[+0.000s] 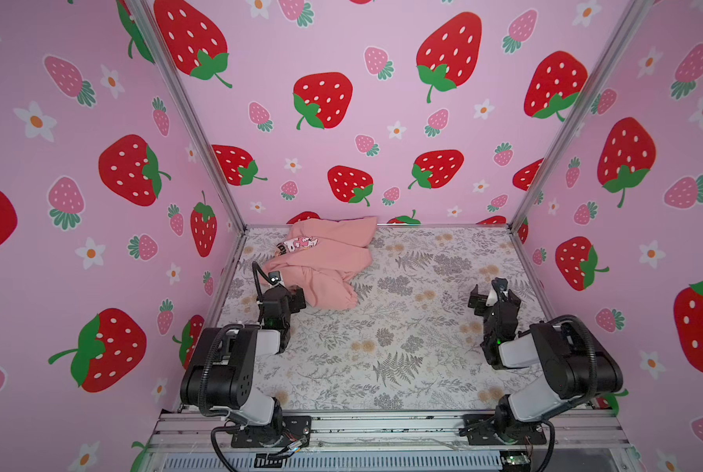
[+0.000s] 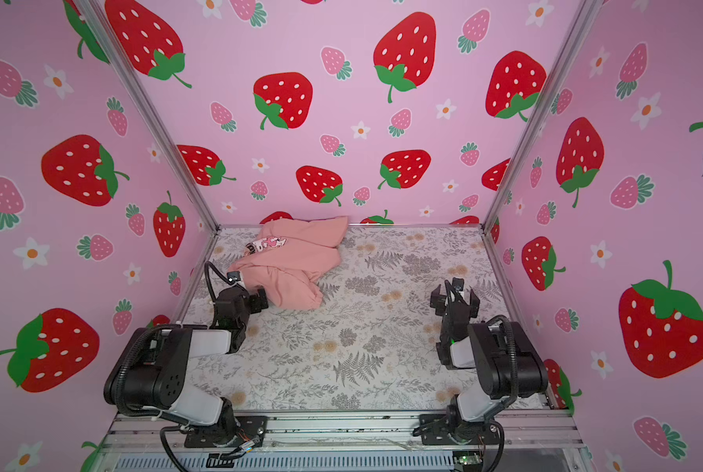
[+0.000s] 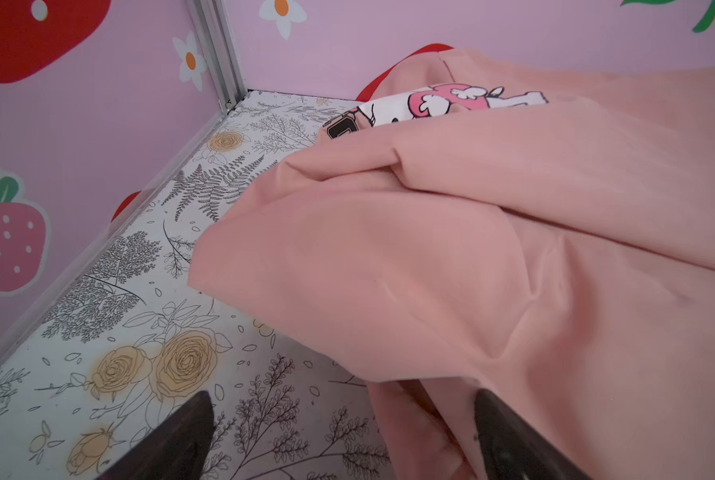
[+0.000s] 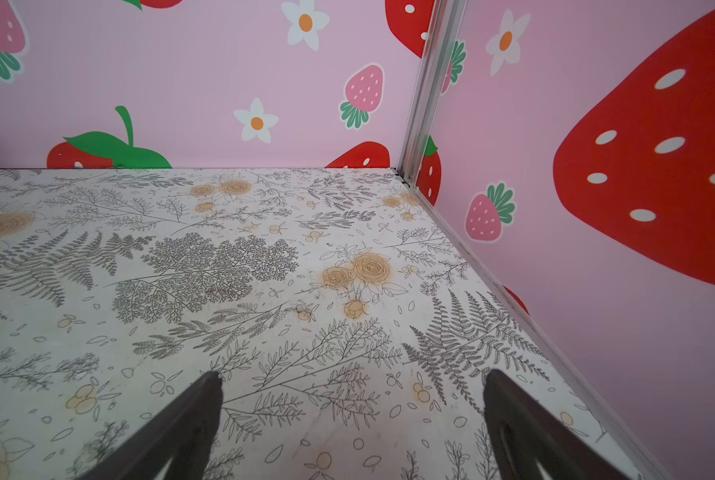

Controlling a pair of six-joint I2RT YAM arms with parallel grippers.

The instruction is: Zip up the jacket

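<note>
**Step in hand.** Zipping has not begun; the work is judged to be at the approach stage. The jacket [image 1: 326,257] lies crumpled in a heap at the upper left of the floral tabletop [image 1: 403,347] in both top views. It sits close to the back wall and the left corner, and one sleeve [image 1: 341,298] trails toward the centre. No zipper track or pull can be made out in any view. Only a strip of printed lining [image 3: 451,104] shows between the folds.

**Grippers.** The left gripper [image 1: 288,293] sits low at the near edge of the heap with its jaws wide apart and nothing clamped. In the left wrist view one fingertip [image 3: 488,411] overlaps the pink fabric, but contact cannot be confirmed. The right gripper [image 1: 493,296] hangs at the centre right of the top views, well apart from the garment. Its jaws are spread and empty over bare tabletop.

**Next move.** In the inspector's judgement the garment must first be spread flat, front up, so that both zipper edges are exposed. This probably requires the right arm to cross toward the heap.

**Surroundings and obstructions.** The strawberry-print wall [image 1: 341,102] and the aluminium corner post [image 1: 235,212] crowd the jacket and limit access from behind. The folds themselves hide the zipper. Nothing else lies on the tabletop.
</note>
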